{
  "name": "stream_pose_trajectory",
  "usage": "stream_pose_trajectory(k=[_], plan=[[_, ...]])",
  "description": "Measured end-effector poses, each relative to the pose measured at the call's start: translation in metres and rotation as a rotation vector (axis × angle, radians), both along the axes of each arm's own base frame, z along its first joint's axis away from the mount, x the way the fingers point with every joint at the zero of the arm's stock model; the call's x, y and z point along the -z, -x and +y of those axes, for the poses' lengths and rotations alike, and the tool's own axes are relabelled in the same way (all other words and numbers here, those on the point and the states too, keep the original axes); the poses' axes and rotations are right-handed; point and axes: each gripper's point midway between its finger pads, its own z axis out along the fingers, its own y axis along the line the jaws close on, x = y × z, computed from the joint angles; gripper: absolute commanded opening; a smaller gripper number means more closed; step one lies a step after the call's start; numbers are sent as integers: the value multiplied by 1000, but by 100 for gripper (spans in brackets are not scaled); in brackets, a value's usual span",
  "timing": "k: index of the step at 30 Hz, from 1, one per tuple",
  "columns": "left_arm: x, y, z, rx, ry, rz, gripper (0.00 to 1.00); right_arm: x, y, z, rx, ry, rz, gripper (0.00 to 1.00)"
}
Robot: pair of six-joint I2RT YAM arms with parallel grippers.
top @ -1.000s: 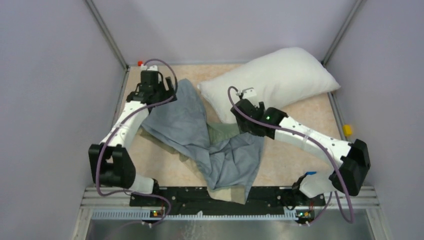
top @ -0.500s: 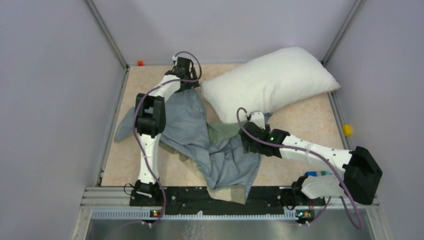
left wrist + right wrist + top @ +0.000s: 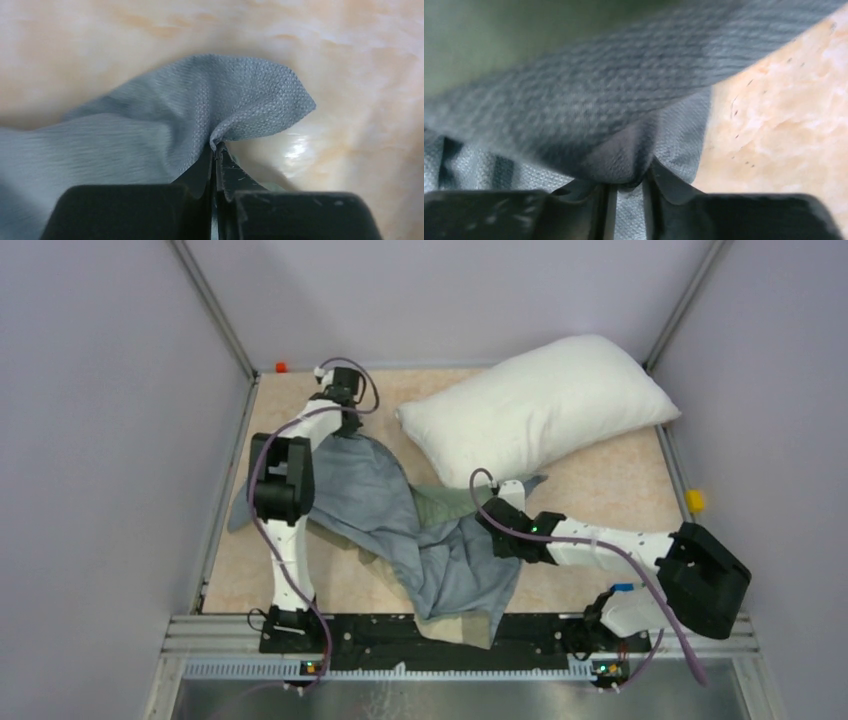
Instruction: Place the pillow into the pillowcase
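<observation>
The plump white pillow [image 3: 540,405] lies at the far right of the table. Left of it and toward the near edge sprawls the wrinkled grey-blue pillowcase [image 3: 400,525]. My left gripper [image 3: 345,428] is at the cloth's far corner. In the left wrist view its jaws [image 3: 215,150] are shut on that pillowcase [image 3: 225,105] corner, just above the tabletop. My right gripper [image 3: 497,515] sits at the cloth's right edge, below the pillow. In the right wrist view it [image 3: 626,181] is pinched on a raised fold of the pillowcase [image 3: 624,115].
An olive-green layer [image 3: 440,505] shows beneath the grey-blue cloth, and beige fabric [image 3: 465,625] hangs over the near rail. A small red item [image 3: 281,367] sits at the far left corner, a yellow one [image 3: 694,500] at the right edge. Purple walls enclose the table.
The left gripper moved down and shut on the pillowcase's far corner. The right gripper moved nearer along the cloth's right edge and closed on a fold.
</observation>
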Motion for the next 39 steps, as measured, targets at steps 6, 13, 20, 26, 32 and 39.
stream_pose_trajectory(k=[6,13,20,26,32,39], plan=[[-95,28,96,-143,-41,-115,0,14,-1,-9,34,39,37,0],[-206,47,174,-285,-85,-335,0,-1,-18,-55,173,56,38,0],[-171,-17,157,-158,13,-300,14,-43,-46,-50,159,72,8,63],[-81,-42,87,39,100,-139,73,-120,-81,-24,92,16,-118,76],[-74,-45,32,190,150,-115,99,-205,-135,15,-14,-17,-289,82],[-116,7,-5,266,186,-136,98,-155,-167,72,-218,112,-219,84]])
